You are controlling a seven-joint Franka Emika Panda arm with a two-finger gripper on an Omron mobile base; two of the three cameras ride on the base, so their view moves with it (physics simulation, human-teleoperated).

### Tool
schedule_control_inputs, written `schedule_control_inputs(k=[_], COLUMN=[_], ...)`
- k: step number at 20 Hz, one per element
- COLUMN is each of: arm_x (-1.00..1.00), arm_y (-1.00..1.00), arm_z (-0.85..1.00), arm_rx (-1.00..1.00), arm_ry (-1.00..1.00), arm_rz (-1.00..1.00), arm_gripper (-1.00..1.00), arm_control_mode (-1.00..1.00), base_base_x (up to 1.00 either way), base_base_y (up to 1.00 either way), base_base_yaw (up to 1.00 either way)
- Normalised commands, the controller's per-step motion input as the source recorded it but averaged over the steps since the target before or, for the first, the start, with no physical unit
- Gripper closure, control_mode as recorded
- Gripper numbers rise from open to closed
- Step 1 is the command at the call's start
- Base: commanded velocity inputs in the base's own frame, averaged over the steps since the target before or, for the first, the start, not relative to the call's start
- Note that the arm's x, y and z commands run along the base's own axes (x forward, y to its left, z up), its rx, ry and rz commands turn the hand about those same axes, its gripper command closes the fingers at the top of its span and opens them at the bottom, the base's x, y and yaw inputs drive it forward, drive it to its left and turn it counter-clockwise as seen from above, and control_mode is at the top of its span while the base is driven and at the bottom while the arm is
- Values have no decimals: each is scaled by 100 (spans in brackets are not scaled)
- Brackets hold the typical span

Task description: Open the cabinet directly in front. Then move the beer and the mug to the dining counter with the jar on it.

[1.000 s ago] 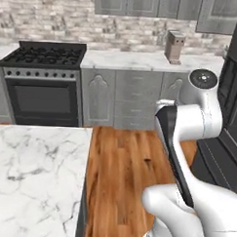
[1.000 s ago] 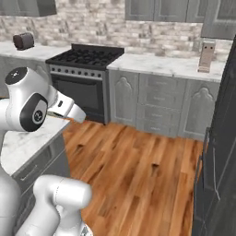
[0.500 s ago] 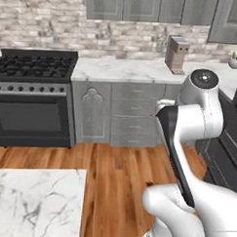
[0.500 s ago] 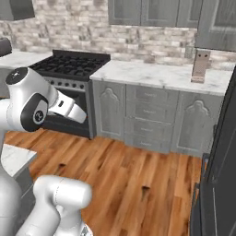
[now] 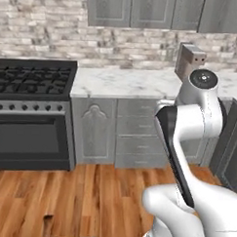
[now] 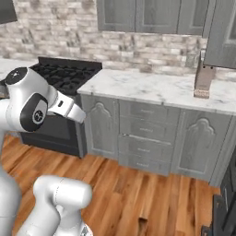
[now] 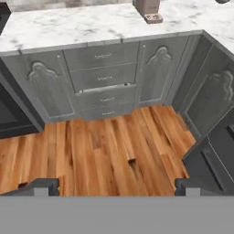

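Grey wood-grain wall cabinet doors (image 5: 131, 9) with raised panels run along the top of both base views (image 6: 138, 16), above the brick backsplash; they look closed. My gripper (image 7: 117, 186) hangs open over the wood floor, its two dark fingertips (image 7: 45, 185) far apart with nothing between them. It faces the carved base cabinets (image 7: 105, 73) below the marble worktop (image 7: 68, 27). The arm is folded close to the base. The beer, the mug, the jar and the dining counter are out of view.
A black stove (image 5: 30, 111) stands left of the marble worktop (image 5: 132, 82). A brown block (image 5: 190, 60) stands on the worktop at the right. A dark tall unit (image 5: 231, 145) closes off the right side. Open wood floor (image 7: 100, 141) lies ahead.
The whole picture has shifted: the base has driven toward the stove wall. The white marble counter has left the lower left, and the worktop now looms closer. The arm's pose is unchanged.
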Motion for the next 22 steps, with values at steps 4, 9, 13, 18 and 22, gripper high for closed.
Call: schedule_control_inputs(k=[4,9,13,18,22], arm_x=[0,0,0,0,0], arm_y=[0,0,0,0,0], arm_z=[0,0,0,0,0], arm_rx=[0,0,0,0,0], arm_ry=[0,0,0,0,0], arm_rz=[0,0,0,0,0], arm_gripper=[-100,-100,-100,-100,-100], arm_control_mode=[100,100,100,100,100], base_base_x=[100,100,100,100,95], base_base_y=[0,0,0,11,38], base_base_yaw=[-8,-16,-25,-41,-58])
